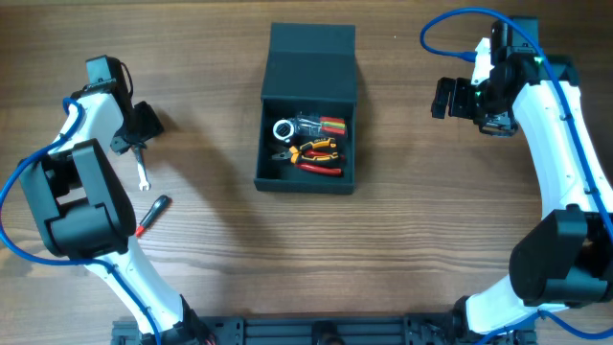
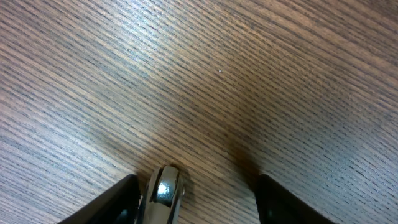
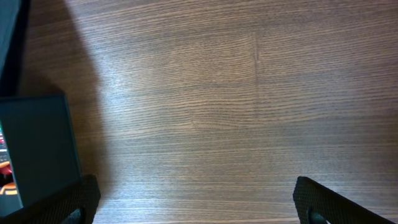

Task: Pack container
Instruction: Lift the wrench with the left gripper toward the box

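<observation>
No text, label, brand, number or sign can be read in any of the three views. The container (image 1: 311,53), at the upper centre of the overhead frame, shows only plain dark surfaces. Any marking on the tools (image 1: 316,149) lying inside it is too small to make out.
</observation>
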Available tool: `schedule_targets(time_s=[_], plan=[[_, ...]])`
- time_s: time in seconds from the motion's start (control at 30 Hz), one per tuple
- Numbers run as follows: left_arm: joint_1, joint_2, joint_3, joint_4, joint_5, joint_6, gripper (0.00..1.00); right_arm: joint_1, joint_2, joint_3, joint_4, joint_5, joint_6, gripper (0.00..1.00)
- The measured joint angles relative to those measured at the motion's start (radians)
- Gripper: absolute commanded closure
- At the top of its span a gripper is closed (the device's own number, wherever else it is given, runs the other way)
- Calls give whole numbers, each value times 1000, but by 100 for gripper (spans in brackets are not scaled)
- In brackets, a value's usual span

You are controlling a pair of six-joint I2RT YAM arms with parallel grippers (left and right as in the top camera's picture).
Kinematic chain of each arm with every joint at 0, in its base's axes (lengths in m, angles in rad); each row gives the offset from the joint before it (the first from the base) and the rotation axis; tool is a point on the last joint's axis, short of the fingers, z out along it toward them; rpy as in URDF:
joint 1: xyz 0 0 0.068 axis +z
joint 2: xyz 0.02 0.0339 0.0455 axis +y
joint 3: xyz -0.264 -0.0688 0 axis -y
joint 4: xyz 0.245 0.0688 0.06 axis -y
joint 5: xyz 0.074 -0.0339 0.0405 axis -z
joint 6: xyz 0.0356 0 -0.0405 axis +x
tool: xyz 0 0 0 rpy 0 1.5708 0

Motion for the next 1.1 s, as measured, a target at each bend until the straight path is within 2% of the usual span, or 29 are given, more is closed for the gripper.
schedule_targets(time_s=[0.2,0.4,0.5,0.73,0.9,1.1], plan=[[0,0,0,0,0,0,43,0,0,0,-1,0,0,0],[0,0,0,-2,0,0,50,0,0,0,-2,0,0,0],[0,0,0,-2,-1,-1,58,0,0,0,-3,0,0,0],[0,0,0,-3,-1,0,62,0,0,0,-4,0,0,0],[0,0,0,-3,-1,0,75,0,0,0,-4,0,0,0],[0,0,0,-3,-1,0,84,0,0,0,-4,0,0,0]])
